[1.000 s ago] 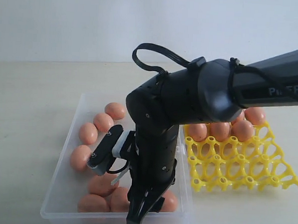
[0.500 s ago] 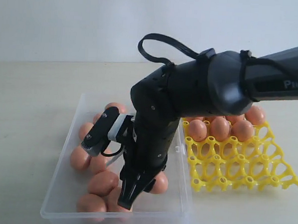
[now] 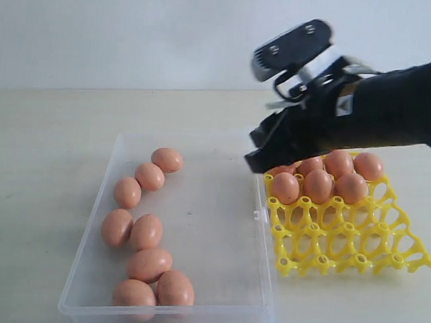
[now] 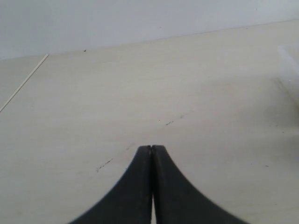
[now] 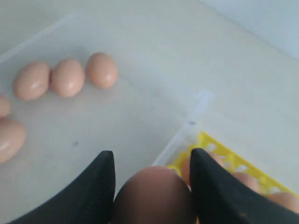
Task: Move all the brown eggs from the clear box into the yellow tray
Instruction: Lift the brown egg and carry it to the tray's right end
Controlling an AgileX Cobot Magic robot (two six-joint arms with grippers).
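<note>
Since the carried egg (image 5: 152, 196) sits between the two dark fingers of the right gripper (image 5: 150, 161), pinched at its flanks with its blunt end poking up between them, we record the jaws as closed on it at egg width. The grip looks chosen to spare the shell: side contact only, and nothing pressing on the ends.

In the exterior view the gripper hangs high, above the seam where the clear box (image 3: 216, 227) meets the far left corner of the yellow tray (image 3: 349, 241). We judge this to be the carry phase, with the height kept for clearing the box wall and the tray pegs.

Eight brown eggs (image 3: 146, 232) lie in the box, strung along its left side, well apart from the gripper.

The seated eggs (image 3: 317, 185) fill the tray's far rows, some hidden by the arm; the near cups are empty. Those seated eggs crowd the closest free cups, so lowering beside them risks a knock.

The left gripper (image 4: 152, 149) rests with its jaws pressed together over the bare table (image 4: 140, 93), away from the work.
</note>
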